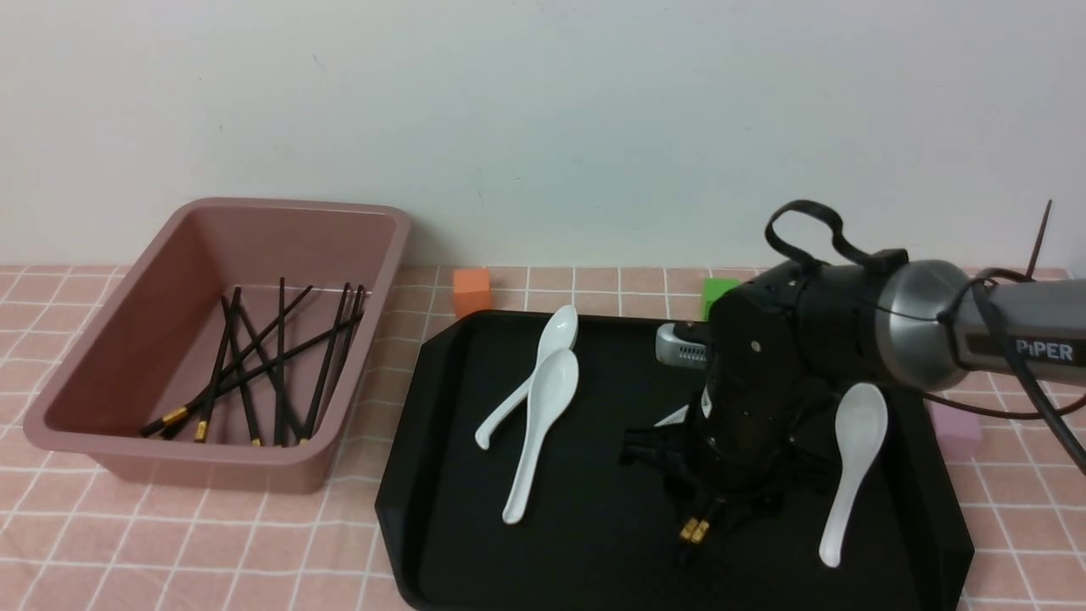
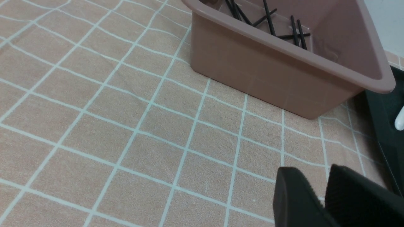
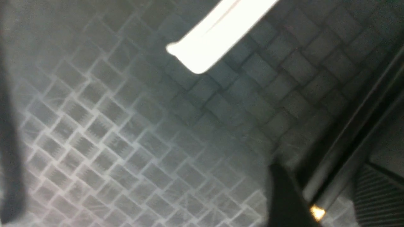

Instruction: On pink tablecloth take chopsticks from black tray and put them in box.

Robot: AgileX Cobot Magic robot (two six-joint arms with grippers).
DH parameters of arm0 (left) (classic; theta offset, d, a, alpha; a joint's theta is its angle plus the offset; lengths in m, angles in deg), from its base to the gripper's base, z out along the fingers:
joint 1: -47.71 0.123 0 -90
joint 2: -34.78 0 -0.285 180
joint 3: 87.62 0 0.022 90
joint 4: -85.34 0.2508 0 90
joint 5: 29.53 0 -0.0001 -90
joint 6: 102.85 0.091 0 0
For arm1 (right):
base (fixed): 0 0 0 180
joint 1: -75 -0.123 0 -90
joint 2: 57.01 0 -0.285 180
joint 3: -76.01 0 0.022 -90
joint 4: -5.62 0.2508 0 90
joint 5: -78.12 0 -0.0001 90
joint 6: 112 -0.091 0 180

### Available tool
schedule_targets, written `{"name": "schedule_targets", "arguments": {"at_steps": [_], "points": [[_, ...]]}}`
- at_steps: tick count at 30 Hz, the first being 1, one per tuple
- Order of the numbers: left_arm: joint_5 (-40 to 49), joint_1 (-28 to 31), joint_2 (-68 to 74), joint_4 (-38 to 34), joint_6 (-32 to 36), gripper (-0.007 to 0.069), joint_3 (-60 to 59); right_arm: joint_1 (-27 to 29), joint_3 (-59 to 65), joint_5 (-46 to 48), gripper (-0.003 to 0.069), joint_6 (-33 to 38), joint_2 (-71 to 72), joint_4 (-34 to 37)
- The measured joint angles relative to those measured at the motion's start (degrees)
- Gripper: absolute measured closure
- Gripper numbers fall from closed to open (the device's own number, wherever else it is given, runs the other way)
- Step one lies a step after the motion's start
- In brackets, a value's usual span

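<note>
Black tray (image 1: 611, 543) | right arm (image 1: 857, 318) label: "PiPER" | chopsticks (image 1: 694, 531) gold-banded

white spoons (image 1: 540, 433) (soup sort) | orange cube (image 1: 472, 292) | green cube (image 1: 719, 293) | pink cube (image 1: 955, 431)

Robot test station, perhaps a lab, with a silver-and-black jointed robot arm (image 1: 925, 327) marked "PiPER", dark trailing cables (image 1: 1018, 365), a plain pale wall (image 1: 543, 127) behind, a salmon-pink tablecloth with thin white grid lines (image 1: 195, 543) below
</note>
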Motion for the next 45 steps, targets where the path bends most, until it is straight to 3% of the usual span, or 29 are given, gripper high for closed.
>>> {"name": "schedule_targets", "arguments": {"at_steps": [4,17,27,31,37,45], "points": [[0.0,0.0,0.0,0.0,0.0,0.0441,0.0,0.05,-0.13,1.91,0.051,0.38,-0.06,-0.46],[0.0,0.0,0.0,0.0,0.0,0.0441,0.0,0.0,0.71,8.72,0.0513,4.51,1.81,0.86],[0.0,0.0,0.0,0.0,0.0,0.043,0.0,-2.81,-0.66,12.88,0.0513,9.95,15.29,0.46],[0.0,0.0,0.0,0.0,0.0,0.0426,0.0,-7.25,-7.83,11.86,0.0513,13.09,14.79,0.68],[0.0,0.0,0.0,0.0,0.0,0.0418,0.0,-14.79,-33.6,8.83,0.0513,22.82,2.62,5.13],[0.0,0.0,0.0,-0.02,0.0,0.041,0.0,-17.33,-63.78,8.32,0.0513,26.44,-19.62,6.82]]}}
